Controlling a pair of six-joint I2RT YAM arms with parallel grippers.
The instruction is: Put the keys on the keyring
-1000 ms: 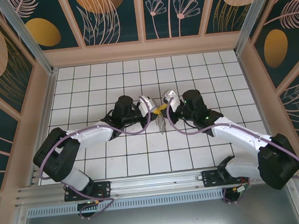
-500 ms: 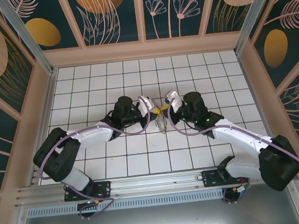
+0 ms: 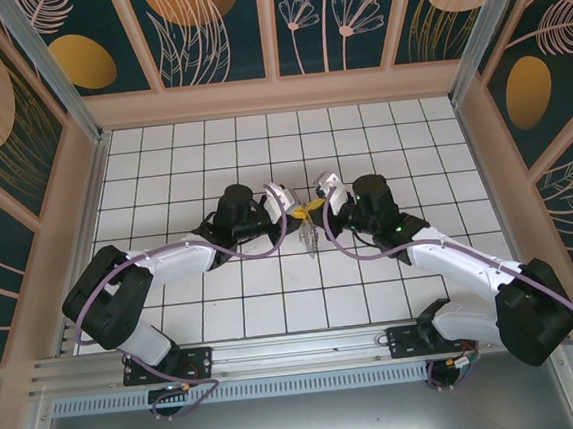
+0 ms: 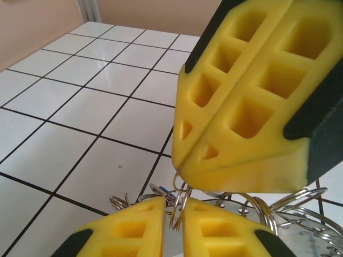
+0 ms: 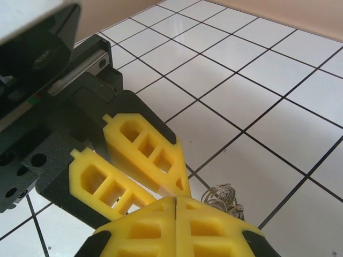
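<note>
L claw (image 4: pixel 174 210) parted slightly; keyring (image 4: pixel 268 214) loop in gap, pinched by R claw (image 4: pixel 180 160).

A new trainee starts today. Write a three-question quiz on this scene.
1. True or false: the right gripper's fingers are pressed together.
2. What surface is beneath the keyring? A wood, B white tiles, C cloth.
3. Fill in: in the left wrist view, a wire loop sits between the left gripper's ____.
Key: 1 true; 2 B; 3 fingers.
</note>
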